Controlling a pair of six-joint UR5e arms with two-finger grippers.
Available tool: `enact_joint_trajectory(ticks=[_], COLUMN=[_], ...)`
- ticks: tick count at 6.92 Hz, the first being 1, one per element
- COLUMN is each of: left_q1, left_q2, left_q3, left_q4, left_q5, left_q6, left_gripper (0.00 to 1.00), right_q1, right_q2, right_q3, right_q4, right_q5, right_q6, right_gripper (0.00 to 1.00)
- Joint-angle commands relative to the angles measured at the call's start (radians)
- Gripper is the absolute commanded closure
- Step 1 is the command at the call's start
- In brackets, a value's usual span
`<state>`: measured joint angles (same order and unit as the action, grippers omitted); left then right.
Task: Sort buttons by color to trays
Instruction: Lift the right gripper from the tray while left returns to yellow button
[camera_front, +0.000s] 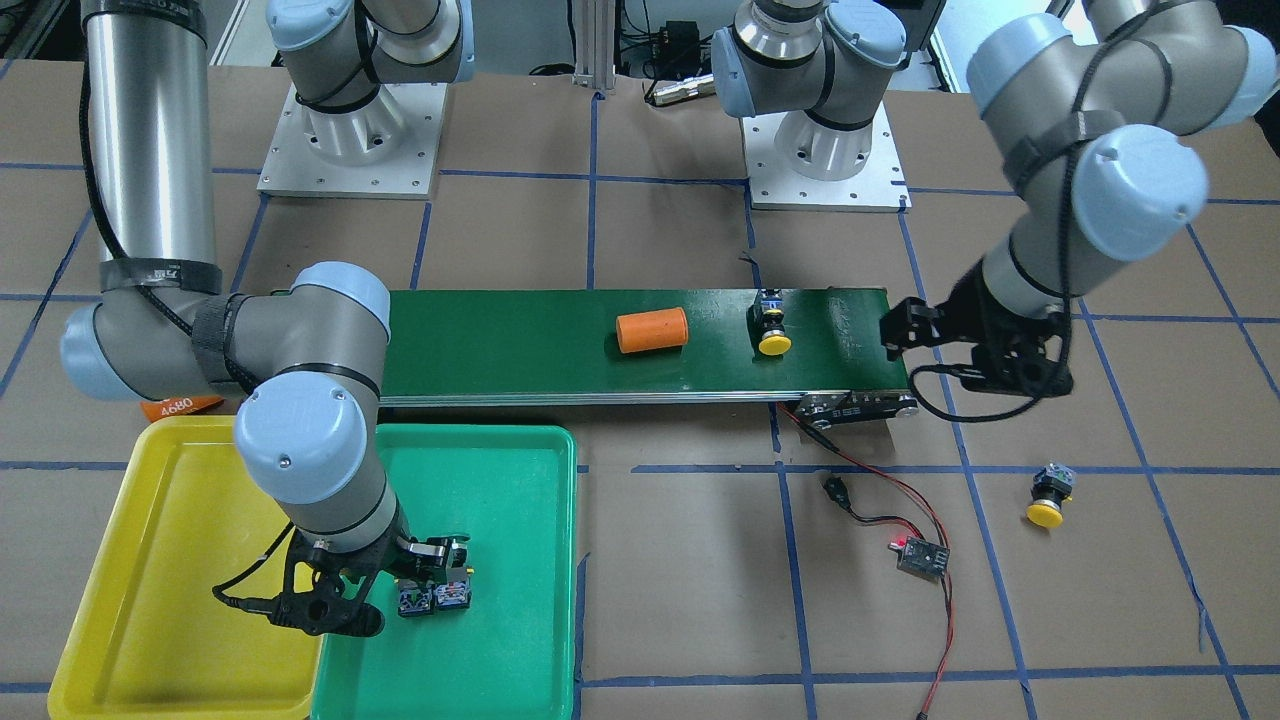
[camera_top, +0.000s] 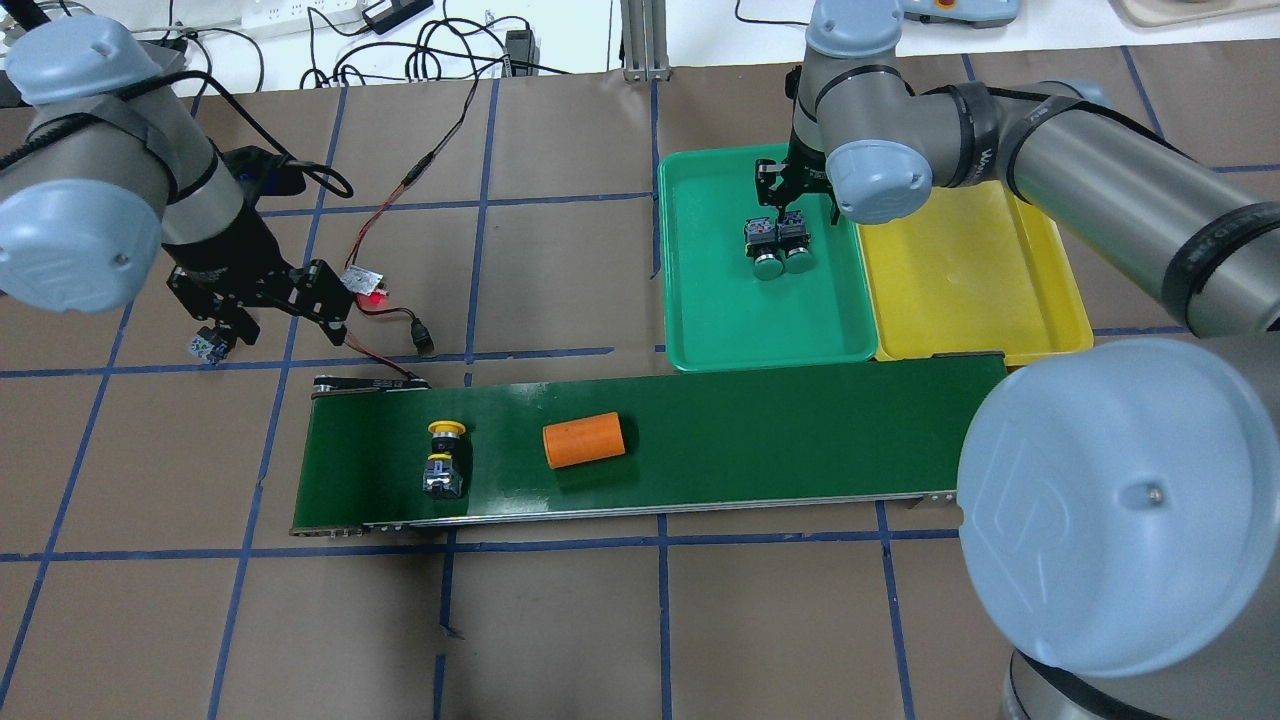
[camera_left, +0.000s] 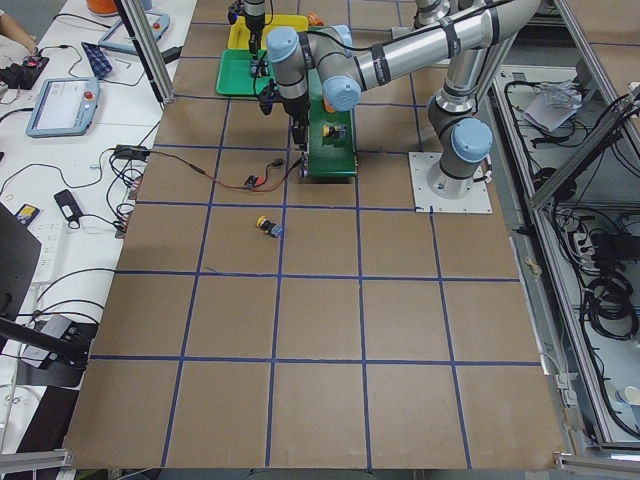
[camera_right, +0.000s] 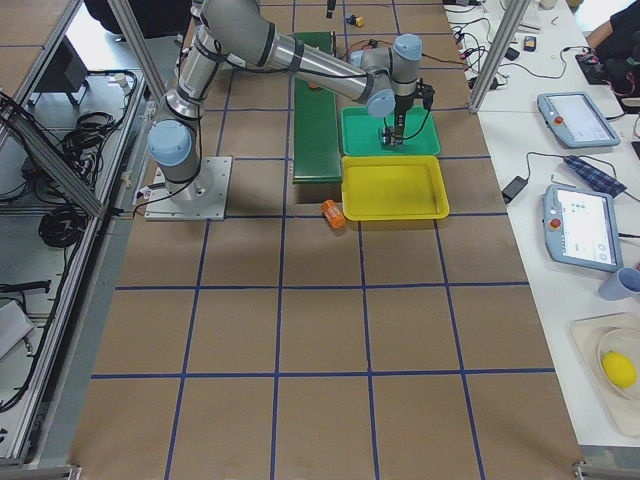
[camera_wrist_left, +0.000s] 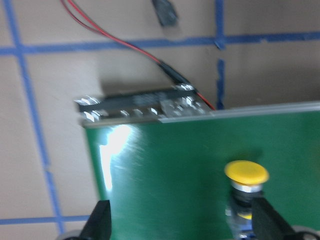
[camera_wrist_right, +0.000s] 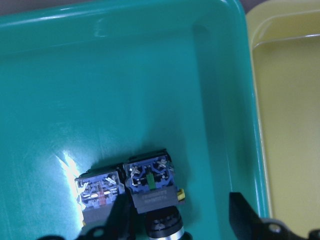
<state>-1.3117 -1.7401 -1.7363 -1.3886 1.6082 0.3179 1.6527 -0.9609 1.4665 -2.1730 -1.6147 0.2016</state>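
Note:
Two green-capped buttons (camera_top: 780, 248) lie side by side in the green tray (camera_top: 720, 300). My right gripper (camera_top: 790, 215) hangs over them, open. In the right wrist view its fingers (camera_wrist_right: 242, 217) straddle the right-hand button (camera_wrist_right: 150, 182). The yellow tray (camera_top: 960, 290) beside it holds nothing. One yellow-capped button (camera_front: 772, 325) lies on the conveyor belt (camera_front: 500, 340). My left gripper (camera_front: 905, 328) hovers open at that belt's end, with the button (camera_wrist_left: 245, 172) well below and to one side of its fingertips. A second yellow button (camera_front: 1048, 497) lies on the table.
An orange cylinder (camera_front: 651, 329) lies mid-belt, and an orange piece (camera_front: 180, 407) sits behind the yellow tray. A small circuit board (camera_front: 920, 555) with red wires trails from the belt's end. The tabletop is brown with blue tape lines.

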Motion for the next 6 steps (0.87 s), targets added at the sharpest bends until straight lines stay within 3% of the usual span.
enact_joint_trajectory(ticks=[1,4,5,6], left_q1=[0.124,0.23,0.255,0.24], left_q2=[-0.187,-0.376,-0.412,-0.418], left_q3=[0.156,0.167,0.159,0.132], left_q4=[0.034,0.284,0.322,0.316], left_q5=[0.002,0.05,0.047,0.05], left_q6=[0.12,0.371,0.48,0.489], left_gripper=[0.0,0.0,0.0,0.0], right_q1=[-0.002,-0.024,-0.024,-0.03], right_q2=[0.005,-0.016,-0.069,-0.157], right_q3=[-0.002,-0.002,0.014,0.02], right_q4=[-0.005,0.009,0.036,0.141], right_q5=[0.001,-0.002,-0.004,-0.002], right_q6=[-0.001,-0.004,-0.002,-0.002], right_gripper=[0.0,0.0,0.0,0.0])
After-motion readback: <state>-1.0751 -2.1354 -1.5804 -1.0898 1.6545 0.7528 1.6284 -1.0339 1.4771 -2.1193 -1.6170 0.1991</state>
